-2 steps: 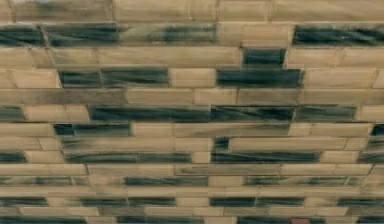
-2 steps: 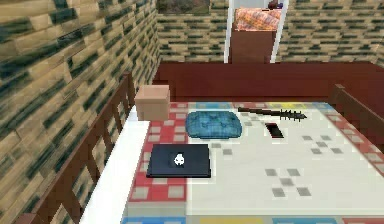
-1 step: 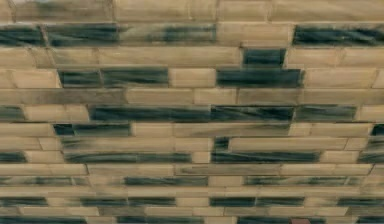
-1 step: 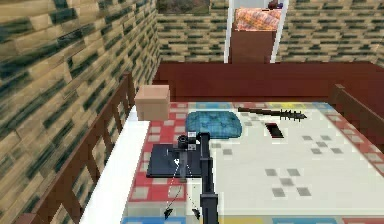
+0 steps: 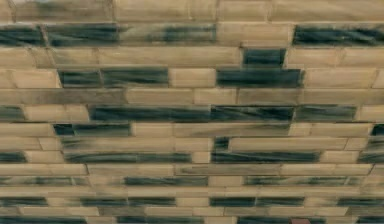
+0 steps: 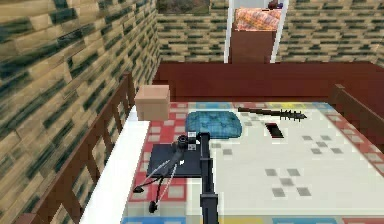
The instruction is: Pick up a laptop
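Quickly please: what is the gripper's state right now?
Gripper: cannot be told whether it holds anything; the dark laptop lies on the bed behind it.

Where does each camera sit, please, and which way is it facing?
Forward view: on the robot, facing ahead at a tan-and-dark brick wall.
Arm side view: on the robot's body, facing sideways across a bed; the arm and hand show near a dark laptop.
Shared: that brickwork, along the arm side view's left.

Bed (image 6: 300, 175) with patchwork quilt. Dark flat laptop (image 6: 162, 160) lies at the tool (image 6: 146, 196), blue pillow (image 6: 215, 123) just beyond, brown box (image 6: 152, 102) beyond-left. Farther right: long dark bar (image 6: 272, 113), small dark slab (image 6: 274, 130).
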### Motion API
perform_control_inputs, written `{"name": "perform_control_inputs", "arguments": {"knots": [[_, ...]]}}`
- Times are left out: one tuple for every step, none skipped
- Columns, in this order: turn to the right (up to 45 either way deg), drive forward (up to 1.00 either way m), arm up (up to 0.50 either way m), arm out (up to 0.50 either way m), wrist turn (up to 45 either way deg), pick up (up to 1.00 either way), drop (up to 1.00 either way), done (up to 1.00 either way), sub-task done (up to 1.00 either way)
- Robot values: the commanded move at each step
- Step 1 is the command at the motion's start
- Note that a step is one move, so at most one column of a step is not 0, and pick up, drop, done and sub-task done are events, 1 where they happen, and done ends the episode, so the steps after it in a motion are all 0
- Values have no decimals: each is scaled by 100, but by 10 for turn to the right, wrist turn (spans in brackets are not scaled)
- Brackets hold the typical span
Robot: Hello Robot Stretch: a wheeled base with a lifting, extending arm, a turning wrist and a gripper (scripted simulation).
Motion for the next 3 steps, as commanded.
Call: {"name": "perform_control_inputs", "arguments": {"knots": [[0, 0, 0, 0, 450, 0, 0, 0, 0], [0, 0, 0, 0, 450, 0, 0, 0, 0], [0, 0, 0, 0, 360, 0, 0, 0, 0]]}}
